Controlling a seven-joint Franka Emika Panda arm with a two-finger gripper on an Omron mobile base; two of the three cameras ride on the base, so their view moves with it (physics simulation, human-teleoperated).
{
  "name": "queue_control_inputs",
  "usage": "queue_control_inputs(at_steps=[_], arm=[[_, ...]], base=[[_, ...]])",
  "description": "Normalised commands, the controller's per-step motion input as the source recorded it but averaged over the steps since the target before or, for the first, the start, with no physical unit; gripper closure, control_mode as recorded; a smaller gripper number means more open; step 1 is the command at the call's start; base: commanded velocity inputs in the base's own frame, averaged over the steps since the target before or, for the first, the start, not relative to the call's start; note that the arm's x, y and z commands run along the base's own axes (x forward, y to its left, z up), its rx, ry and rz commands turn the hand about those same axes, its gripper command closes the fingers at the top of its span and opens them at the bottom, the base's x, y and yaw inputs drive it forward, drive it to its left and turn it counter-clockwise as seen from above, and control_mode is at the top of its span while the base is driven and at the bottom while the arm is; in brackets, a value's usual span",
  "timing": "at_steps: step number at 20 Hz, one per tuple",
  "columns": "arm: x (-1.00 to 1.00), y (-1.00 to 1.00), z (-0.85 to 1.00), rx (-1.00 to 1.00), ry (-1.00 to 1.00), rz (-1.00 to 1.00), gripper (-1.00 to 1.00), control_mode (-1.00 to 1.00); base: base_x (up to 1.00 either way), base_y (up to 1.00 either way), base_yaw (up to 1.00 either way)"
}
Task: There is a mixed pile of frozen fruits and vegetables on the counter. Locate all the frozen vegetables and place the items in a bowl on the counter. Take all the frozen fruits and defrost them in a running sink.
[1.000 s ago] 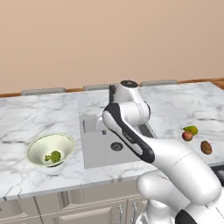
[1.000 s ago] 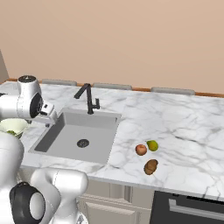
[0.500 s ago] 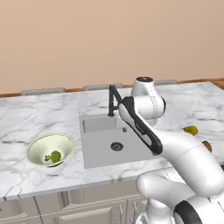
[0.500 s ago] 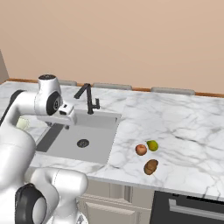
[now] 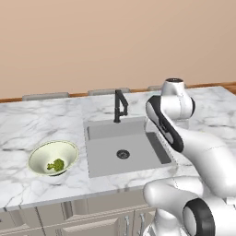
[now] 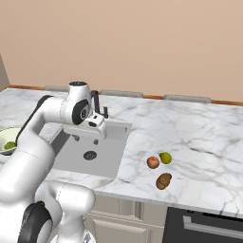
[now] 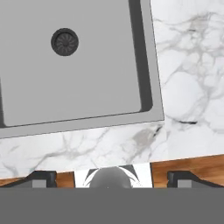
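Gripper (image 6: 88,136) hanging above the sink (image 6: 102,156), jaws spread wide, nothing between them; fingertips (image 6: 76,137) pointing down over the basin's near part. Seen from the hand camera: the sink's grey floor (image 7: 87,65) with the round dark drain (image 7: 64,42), basin corner and veined white counter (image 7: 192,87) alongside.

Bowl (image 5: 53,158) set on the counter (image 5: 37,124) left of the sink, well apart from the fruit. Broccoli floret (image 5: 56,165) lying inside the bowl. Black faucet (image 5: 120,105) upright at the far edge of the basin (image 5: 126,147).

On the counter right of the sink, noted in the right base view: red apple (image 6: 153,162) and yellow-green fruit (image 6: 165,157) just beside each other, touching or nearly so; brown oblong lump (image 6: 163,181) nearer the front edge, close to both but apart. Basin holding no food. Running water: cannot tell.
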Motion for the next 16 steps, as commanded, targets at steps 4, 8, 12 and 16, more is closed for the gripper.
queue_control_inputs(at_steps=[4, 8, 12, 16], arm=[[-0.19, -0.88, 0.0, 0.0, 0.06, -0.07, -1.0, -1.0], [-0.34, -0.91, 0.0, 0.0, 0.07, -0.06, -1.0, -1.0], [-0.42, -0.86, -0.07, 0.0, 0.07, -0.06, -1.0, -1.0], [-0.07, -0.78, -0.31, 0.0, 0.06, -0.01, -1.0, -1.0]], base=[[0.0, 0.0, 0.0], [0.0, 0.0, 0.0], [0.0, 0.0, 0.0], [0.0, 0.0, 0.0]])
